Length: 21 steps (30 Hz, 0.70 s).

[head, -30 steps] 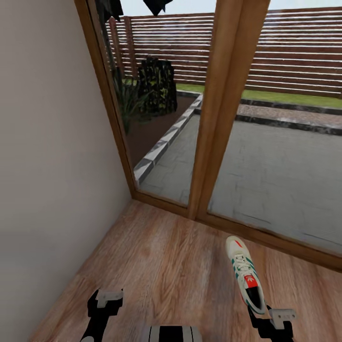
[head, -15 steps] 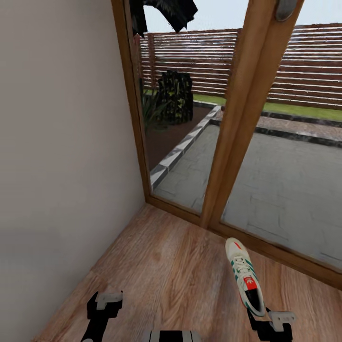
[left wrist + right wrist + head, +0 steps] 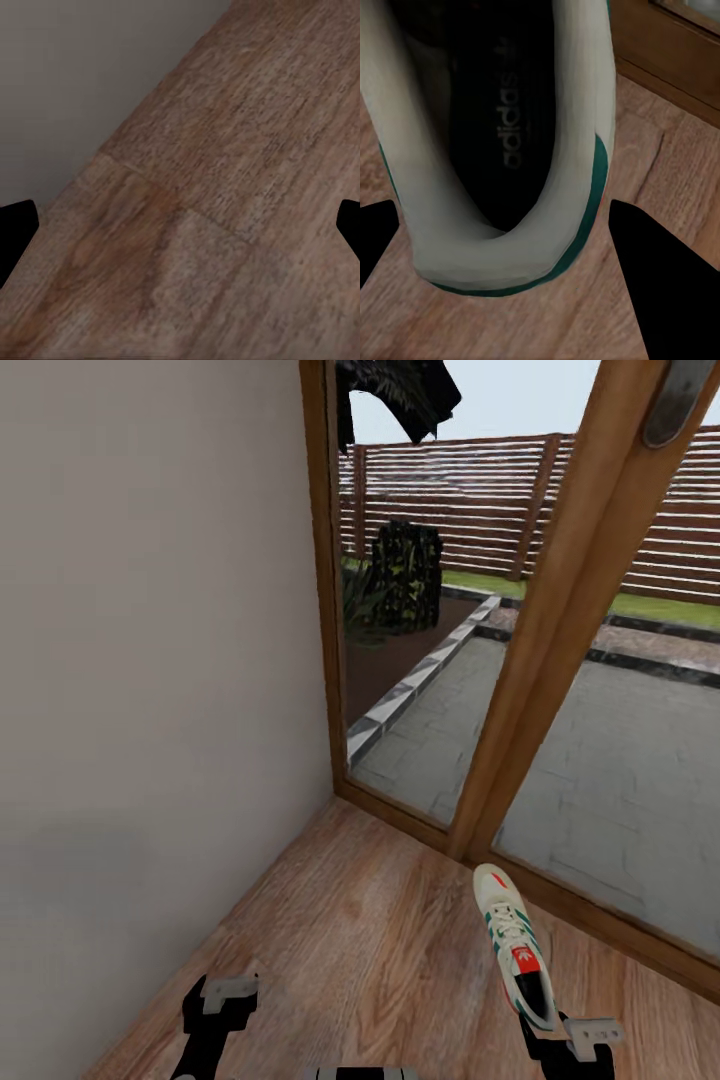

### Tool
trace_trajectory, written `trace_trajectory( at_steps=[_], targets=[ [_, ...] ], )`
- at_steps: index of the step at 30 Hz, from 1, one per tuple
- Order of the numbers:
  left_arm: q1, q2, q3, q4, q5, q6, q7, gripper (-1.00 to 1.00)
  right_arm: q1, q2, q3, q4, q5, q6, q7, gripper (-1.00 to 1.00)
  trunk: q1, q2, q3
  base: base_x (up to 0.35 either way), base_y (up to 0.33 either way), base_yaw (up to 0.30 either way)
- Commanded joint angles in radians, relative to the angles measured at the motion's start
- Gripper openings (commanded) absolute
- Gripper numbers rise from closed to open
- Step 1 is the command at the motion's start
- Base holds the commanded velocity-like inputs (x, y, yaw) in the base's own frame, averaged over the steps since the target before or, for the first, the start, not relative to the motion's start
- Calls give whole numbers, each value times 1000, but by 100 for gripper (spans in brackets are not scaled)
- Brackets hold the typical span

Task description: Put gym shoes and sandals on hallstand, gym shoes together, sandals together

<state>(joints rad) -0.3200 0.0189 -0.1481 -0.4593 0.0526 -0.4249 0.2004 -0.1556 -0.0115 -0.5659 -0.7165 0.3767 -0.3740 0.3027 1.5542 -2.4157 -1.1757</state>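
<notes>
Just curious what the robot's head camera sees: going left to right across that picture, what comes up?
Wall → left gripper → door frame → bush → shoe → right gripper.

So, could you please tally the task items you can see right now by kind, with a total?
Gym shoes: 1, toe towards the glass door
Sandals: 0
Hallstands: 0
Total: 1
</notes>
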Motion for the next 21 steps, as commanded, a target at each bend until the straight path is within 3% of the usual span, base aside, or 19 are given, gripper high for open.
trace_trajectory(
  at_steps=[1, 8, 21],
  targets=[
    [0, 1, -8, 1, 5, -3, 7, 100, -1, 1, -6, 0, 7, -5, 7, -100, 0, 0, 0, 0, 0, 216],
    [1, 0, -8, 2, 5, -32, 7, 100, -1, 1, -6, 1, 7, -5, 7, -100, 0, 0, 8, -32, -21, 215],
    [1, 0, -8, 2, 4, -37, 8, 100, -1, 1, -6, 0, 8, -5, 7, -100, 0, 0, 23, -219, -161, 211]
  ],
)
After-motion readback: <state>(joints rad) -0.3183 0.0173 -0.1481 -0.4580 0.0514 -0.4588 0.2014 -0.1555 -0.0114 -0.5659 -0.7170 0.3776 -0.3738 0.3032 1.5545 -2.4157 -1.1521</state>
